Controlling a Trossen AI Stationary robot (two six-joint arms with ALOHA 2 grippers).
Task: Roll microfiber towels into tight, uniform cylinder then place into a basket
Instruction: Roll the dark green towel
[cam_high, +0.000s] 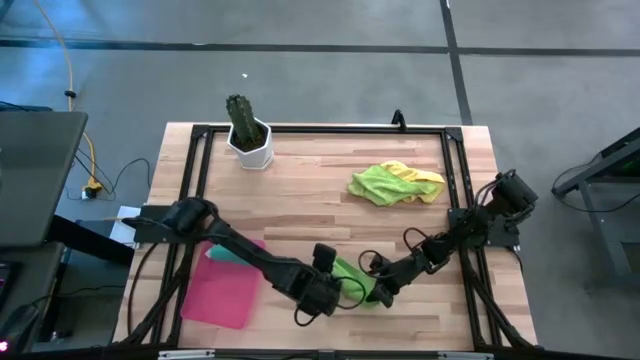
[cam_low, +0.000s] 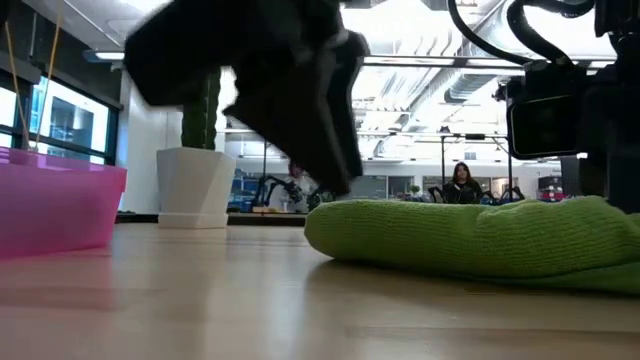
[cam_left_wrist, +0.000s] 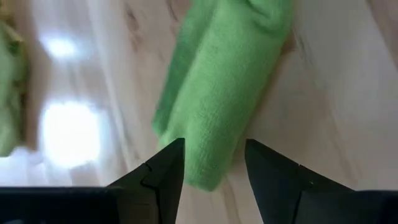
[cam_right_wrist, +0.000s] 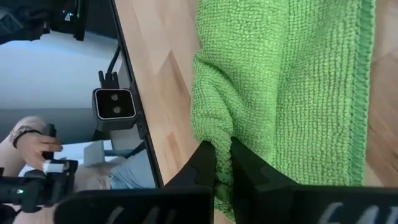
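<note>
Pink basket: The basket (cam_high: 225, 292) lies at the left near side of the desk (cam_high: 320, 170). It is flat and shallow. A teal towel (cam_high: 222, 254) peeks out at its far edge. I cannot tell if that one is in the basket or under it.

White pot: A pot with a cactus (cam_high: 247, 135) stands at the far left of the desk. It is well apart from the work.

Left pincer: The left pincer (cam_left_wrist: 214, 180) hangs just over the near end of the green towel (cam_left_wrist: 214, 93). Its two fingers are apart, with a clear gap. It holds nothing.

Green towel: It lies in the near middle of the desk, between the two pincers. It is folded over into a long, loose, puffy roll. It is not in the basket yet.

How the towel will handle: I think it is very light, soft and floppy. It will not break. It may spring open if it is let go. The best place to hold it looks like the middle of the roll, across all the layers. Its fuzzy cloth should not slip much.

Right pincer: The right pincer (cam_right_wrist: 222, 158) is low on the desk at the right side of the green towel. Its fingers are pressed together on a fold of that towel.

Towel pile: A lime green towel (cam_high: 378, 185) and a yellow towel (cam_high: 420, 178) lie bunched together at the far right. They touch each other and are not rolled.
</note>
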